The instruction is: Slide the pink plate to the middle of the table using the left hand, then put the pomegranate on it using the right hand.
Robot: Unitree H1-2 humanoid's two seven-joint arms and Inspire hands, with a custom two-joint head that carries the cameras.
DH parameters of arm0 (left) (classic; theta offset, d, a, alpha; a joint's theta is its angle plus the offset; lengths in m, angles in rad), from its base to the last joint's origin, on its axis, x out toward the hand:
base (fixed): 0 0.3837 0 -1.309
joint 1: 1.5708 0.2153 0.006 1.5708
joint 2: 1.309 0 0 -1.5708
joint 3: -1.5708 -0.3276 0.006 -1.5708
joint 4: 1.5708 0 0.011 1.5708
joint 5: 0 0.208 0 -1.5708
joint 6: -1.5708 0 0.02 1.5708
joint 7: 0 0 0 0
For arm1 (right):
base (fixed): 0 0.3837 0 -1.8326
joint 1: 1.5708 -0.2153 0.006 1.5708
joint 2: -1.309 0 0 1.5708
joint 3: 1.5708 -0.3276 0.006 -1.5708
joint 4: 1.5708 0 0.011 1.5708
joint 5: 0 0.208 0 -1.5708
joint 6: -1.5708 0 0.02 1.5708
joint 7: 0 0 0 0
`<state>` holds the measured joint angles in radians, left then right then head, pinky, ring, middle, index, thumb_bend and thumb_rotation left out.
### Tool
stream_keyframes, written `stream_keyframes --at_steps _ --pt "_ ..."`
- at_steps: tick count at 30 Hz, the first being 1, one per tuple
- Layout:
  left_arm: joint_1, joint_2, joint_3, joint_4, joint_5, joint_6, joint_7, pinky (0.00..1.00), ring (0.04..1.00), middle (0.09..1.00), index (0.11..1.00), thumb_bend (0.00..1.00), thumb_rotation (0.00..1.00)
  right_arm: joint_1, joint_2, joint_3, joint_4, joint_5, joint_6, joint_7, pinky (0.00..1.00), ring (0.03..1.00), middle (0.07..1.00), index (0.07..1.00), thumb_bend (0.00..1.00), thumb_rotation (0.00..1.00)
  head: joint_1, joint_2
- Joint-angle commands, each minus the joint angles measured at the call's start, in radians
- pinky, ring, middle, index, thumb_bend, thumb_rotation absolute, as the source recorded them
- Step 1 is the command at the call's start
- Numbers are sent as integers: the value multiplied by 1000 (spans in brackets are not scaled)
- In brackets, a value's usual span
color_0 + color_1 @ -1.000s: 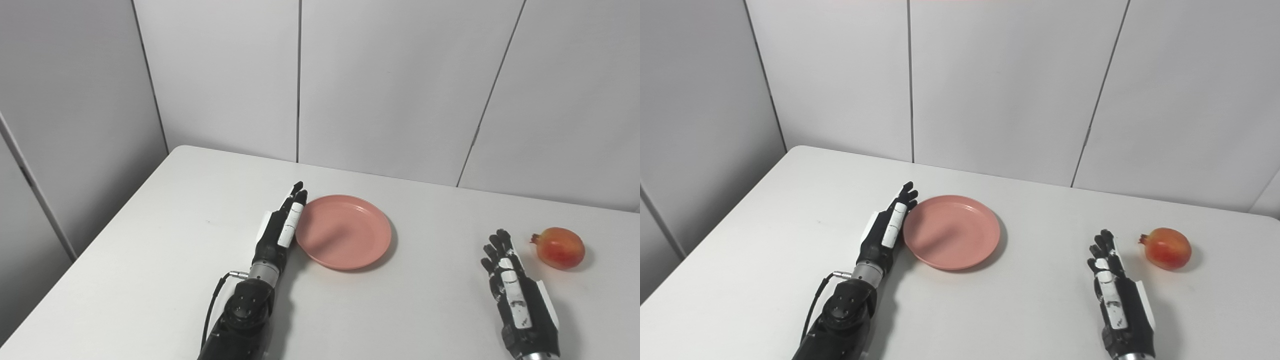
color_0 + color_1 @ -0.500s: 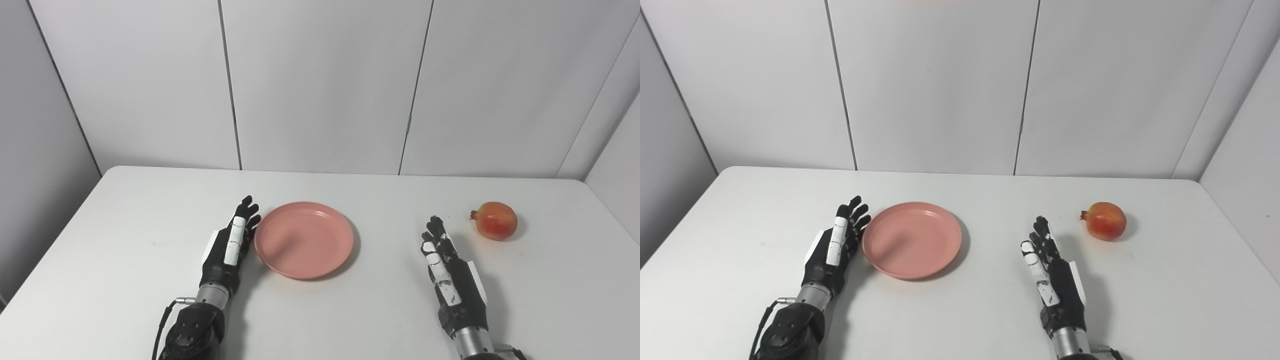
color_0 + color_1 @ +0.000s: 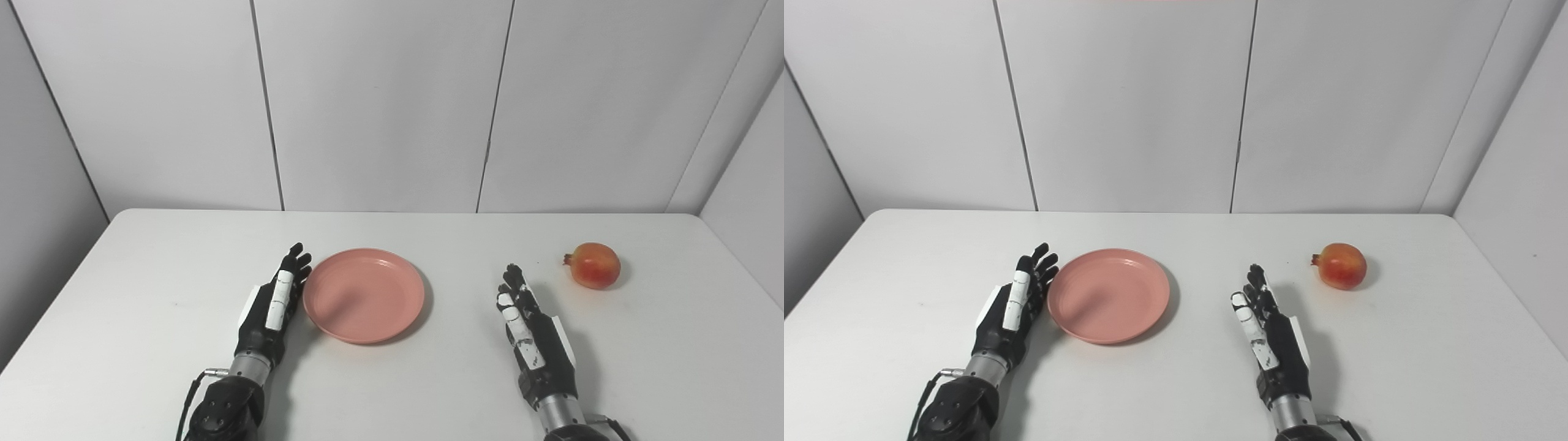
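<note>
Left eye view showed the round pink plastic plate (image 3: 364, 294) touching the left hand (image 3: 271, 309) fingers (image 3: 286, 282), which were apart. Pushing flat and slowly seemed best. The reddish round pomegranate (image 3: 593, 264) lay beyond the right hand (image 3: 533, 334), fingers apart, on the white bench (image 3: 153, 294).

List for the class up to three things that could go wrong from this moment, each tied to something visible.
1. The pomegranate is round and lies loose near the table's far right side; a clumsy approach by the open right hand might roll it away.
2. The left hand stands edge-on against the pink plate's left rim; another nudge could shift the plate.
3. Set down off-centre, the fruit might roll off the shallow plate.
</note>
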<state>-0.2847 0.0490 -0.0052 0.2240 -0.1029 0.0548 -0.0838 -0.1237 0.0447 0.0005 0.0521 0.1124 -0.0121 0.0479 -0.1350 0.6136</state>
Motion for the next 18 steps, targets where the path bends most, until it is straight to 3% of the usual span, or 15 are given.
stream_keyframes --at_steps 1,10,18 --pt "-19 -7 -14 -21 5 -24 -19 938 958 961 959 821 1000 -37 4 0 -24 -3 4 -4 1000 1000 996 971 673 737 -2 3" --pt "-12 -23 -40 -30 13 -47 -20 959 978 985 984 801 1000 -40 -13 10 -33 -4 7 5 1000 1000 1000 982 662 758 2 25" --pt "-49 -43 -49 -21 74 -16 25 952 978 984 988 812 1000 -48 -18 14 -34 -12 5 3 1000 1000 999 981 645 770 -2 35"
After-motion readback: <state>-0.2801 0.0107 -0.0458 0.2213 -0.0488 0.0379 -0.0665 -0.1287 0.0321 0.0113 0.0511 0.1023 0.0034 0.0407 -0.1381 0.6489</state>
